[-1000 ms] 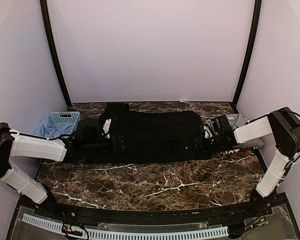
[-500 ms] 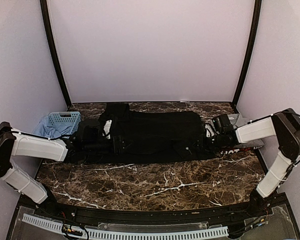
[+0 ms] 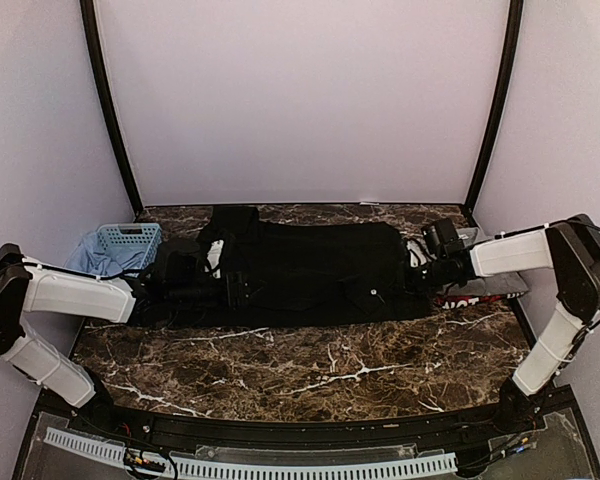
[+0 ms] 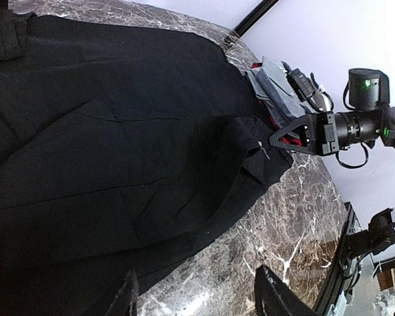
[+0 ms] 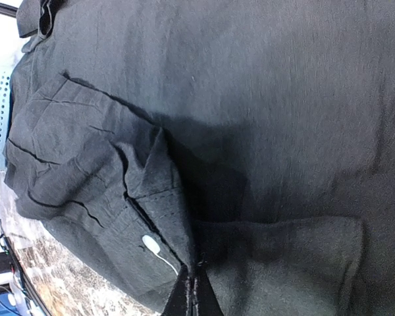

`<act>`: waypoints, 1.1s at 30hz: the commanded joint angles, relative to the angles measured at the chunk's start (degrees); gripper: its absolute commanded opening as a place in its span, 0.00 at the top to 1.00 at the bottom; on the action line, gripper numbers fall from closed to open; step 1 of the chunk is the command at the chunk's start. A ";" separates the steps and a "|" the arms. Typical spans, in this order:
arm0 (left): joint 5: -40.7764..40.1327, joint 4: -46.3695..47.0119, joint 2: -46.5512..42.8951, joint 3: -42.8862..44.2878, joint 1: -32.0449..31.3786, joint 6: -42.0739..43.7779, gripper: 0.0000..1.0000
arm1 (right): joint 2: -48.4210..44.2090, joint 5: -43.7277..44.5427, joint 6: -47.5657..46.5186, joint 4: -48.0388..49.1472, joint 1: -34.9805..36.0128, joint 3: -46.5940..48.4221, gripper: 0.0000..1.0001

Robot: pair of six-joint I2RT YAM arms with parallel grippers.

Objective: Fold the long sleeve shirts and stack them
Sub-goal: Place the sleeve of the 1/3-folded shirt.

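Black shirt (image 3: 310, 265) lies spread across the back of the marble table (image 3: 330, 370). We see the right gripper (image 4: 268, 141) pinched on its right-end edge and the left gripper (image 4: 197, 273) with fingers apart over its left end. Grey shirt (image 3: 472, 238) just beside on the right, light-blue basket (image 3: 125, 238) far left.

three shirts lie on the worktop (image 3: 310, 365): one black shirt (image 3: 310, 262), one grey shirt (image 3: 472, 234) and one red-edged shirt (image 3: 470, 298) with white lettering. there is one light-blue lattice basket (image 3: 127, 240), and two robot arms, the left arm (image 3: 75, 293) and the right arm (image 3: 510, 252).
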 commanded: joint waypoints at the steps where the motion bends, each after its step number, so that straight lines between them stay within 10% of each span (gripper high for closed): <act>1: -4.07 -4.52 -2.35 1.32 -0.22 2.65 0.41 | -1.76 1.93 -5.96 -10.51 -1.06 5.95 1.00; 16: -21.20 -10.46 -0.62 2.55 -0.22 10.72 0.40 | 2.55 3.84 -16.40 -28.81 -4.26 16.95 1.00; 33: -27.43 -8.62 10.28 3.45 -0.43 11.60 0.40 | 2.15 5.23 -9.91 -20.12 -4.26 13.17 0.67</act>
